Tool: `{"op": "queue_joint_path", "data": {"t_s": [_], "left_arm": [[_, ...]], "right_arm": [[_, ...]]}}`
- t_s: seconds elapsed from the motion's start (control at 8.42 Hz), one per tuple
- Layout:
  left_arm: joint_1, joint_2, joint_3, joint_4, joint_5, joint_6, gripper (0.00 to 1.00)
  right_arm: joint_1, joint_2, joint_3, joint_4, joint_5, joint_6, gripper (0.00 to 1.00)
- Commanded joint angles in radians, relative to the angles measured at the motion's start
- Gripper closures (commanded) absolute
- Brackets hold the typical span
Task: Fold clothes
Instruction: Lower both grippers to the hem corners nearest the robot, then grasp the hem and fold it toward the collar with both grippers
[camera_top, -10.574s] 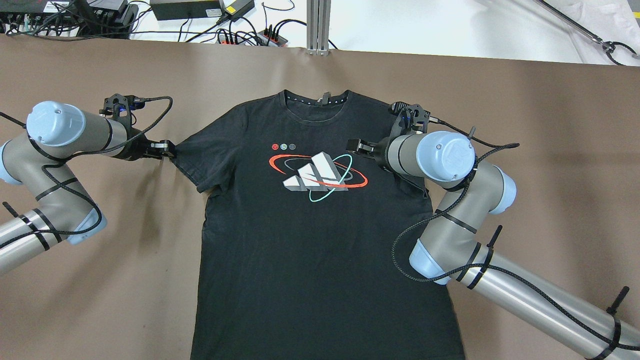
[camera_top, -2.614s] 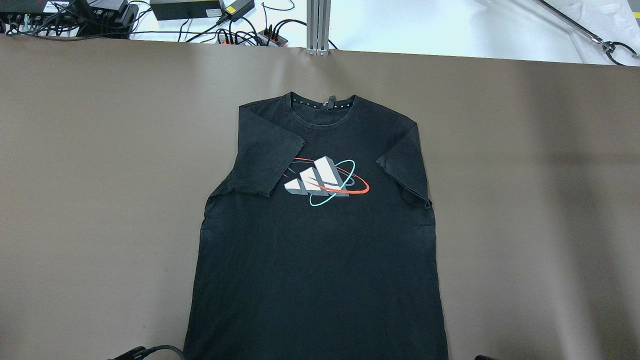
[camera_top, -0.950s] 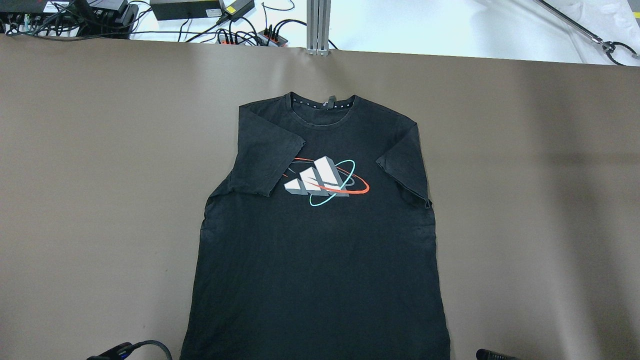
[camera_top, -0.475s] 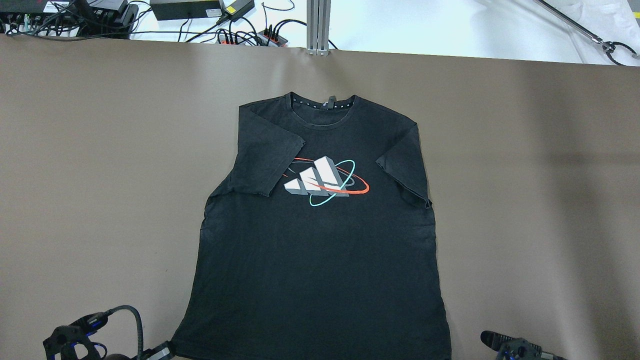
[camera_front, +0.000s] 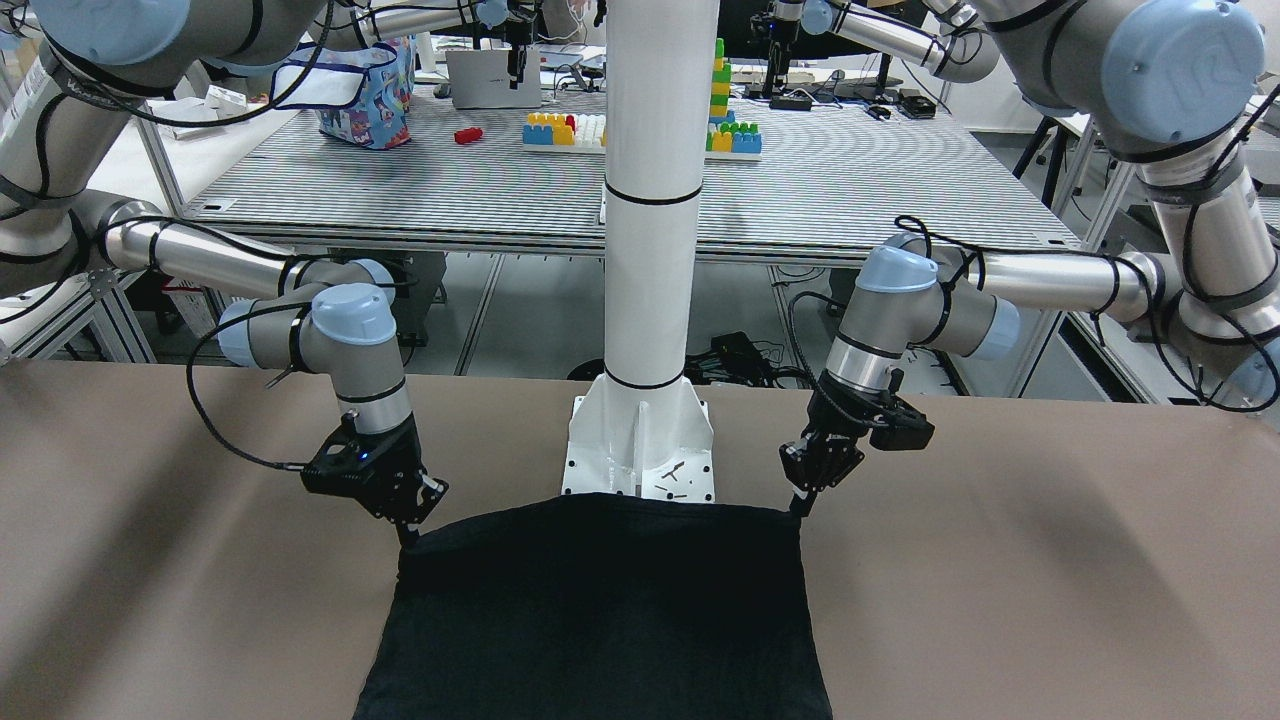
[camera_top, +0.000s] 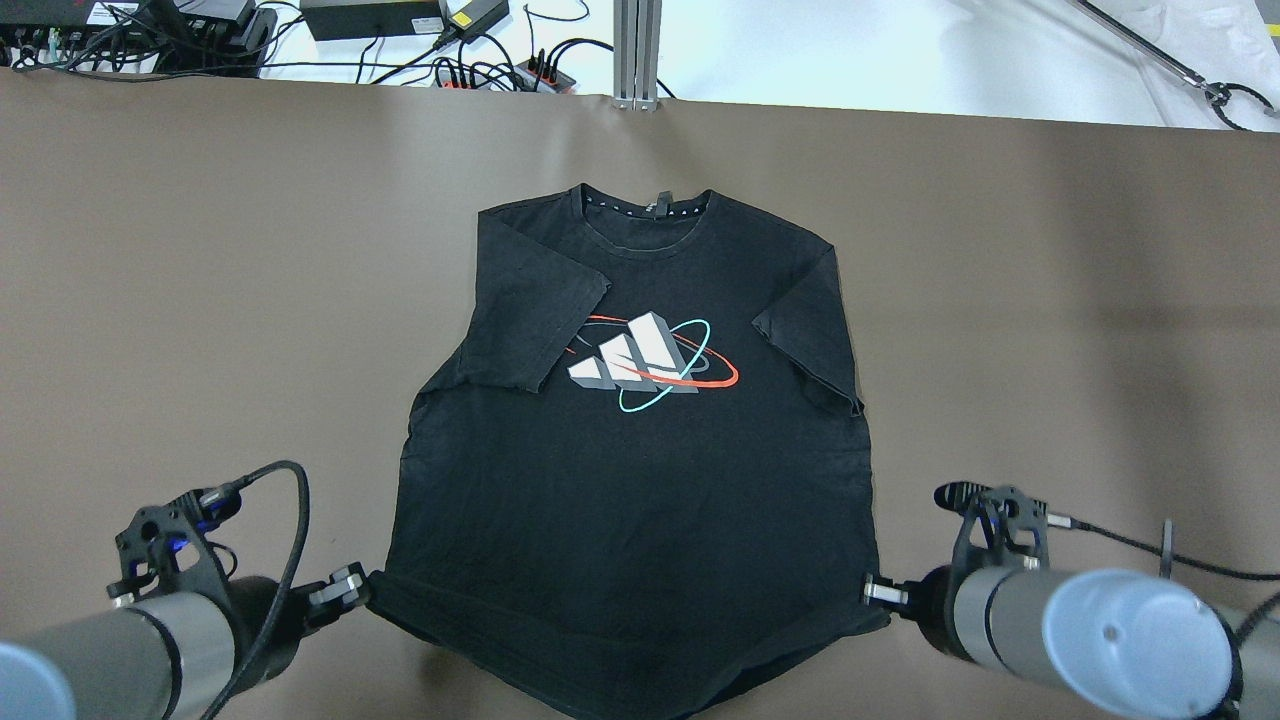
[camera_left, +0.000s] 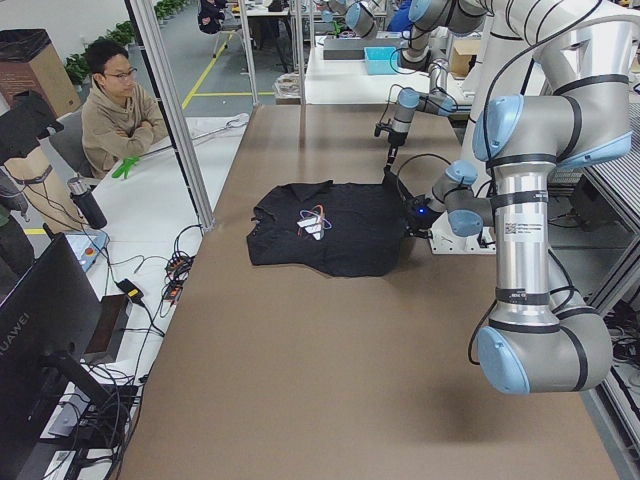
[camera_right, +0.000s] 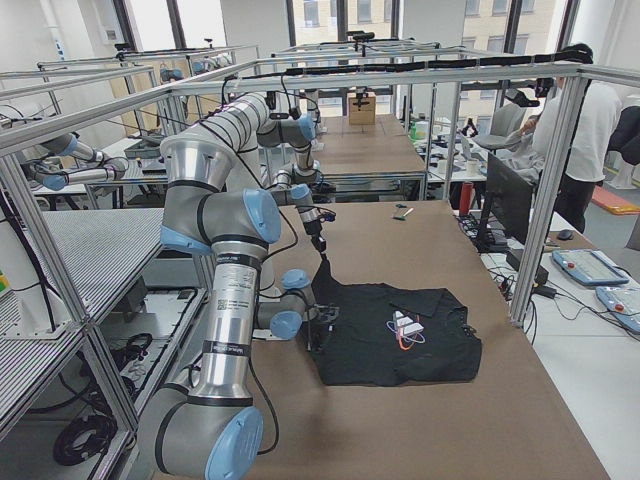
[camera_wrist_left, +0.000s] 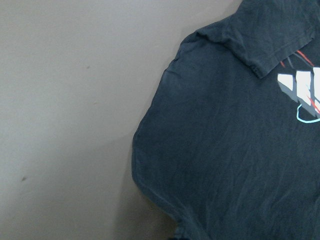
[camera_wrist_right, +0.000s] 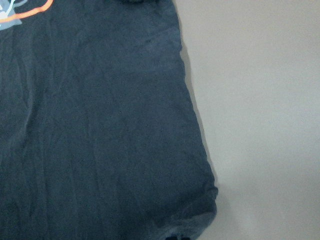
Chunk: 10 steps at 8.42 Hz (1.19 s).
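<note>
While it lies print-up at the middle of the brown surface (camera_top: 200, 300), sleeves folded inward, the black T-shirt (camera_top: 630, 500) has both hem corners raised. Fingers of the left gripper (camera_top: 358, 588) are pinched on the left hem corner. Those of the right gripper (camera_top: 872, 592) are pinched on the right hem corner.

We see the black T-shirt (camera_top: 640, 500) as thin, matt, faintly creased cloth; the brown table cover (camera_top: 200, 300) looks smooth and matt; the white post (camera_front: 650, 250) glossy.

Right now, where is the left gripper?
In the overhead view the left gripper sits low on the left, at the near-left hem corner of the black T-shirt; the right gripper is at the opposite corner.
</note>
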Motion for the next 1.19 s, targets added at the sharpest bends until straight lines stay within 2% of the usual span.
{"op": "queue_joint_path", "data": {"t_s": [0.0,0.12,0.36,0.59,0.71,0.95,1.07], "left_arm": [[-0.26,-0.161,0.175,-0.002,-0.202,0.125,1.0],[-0.315,-0.185,0.216,-0.002,-0.21,0.165,1.0],[-0.433,-0.22,0.271,-0.002,-0.335,0.237,1.0],[-0.492,-0.22,0.276,-0.001,-0.371,0.264,1.0],[-0.507,-0.22,0.279,-0.001,-0.385,0.264,1.0],[-0.549,-0.249,0.337,-0.007,-0.389,0.29,1.0],[-0.553,-0.293,0.409,-0.012,-0.385,0.296,1.0]], "right_arm": [[0.286,0.24,-0.153,-0.184,0.2,-0.207,1.0],[0.332,0.266,-0.156,-0.232,0.2,-0.26,1.0],[0.426,0.305,-0.193,-0.248,0.202,-0.335,1.0],[0.518,0.395,-0.234,-0.334,0.243,-0.387,1.0],[0.546,0.418,-0.277,-0.335,0.251,-0.419,1.0],[0.583,0.571,-0.493,-0.328,0.249,-0.461,1.0],[0.583,0.604,-0.576,-0.263,0.246,-0.466,1.0]]}}
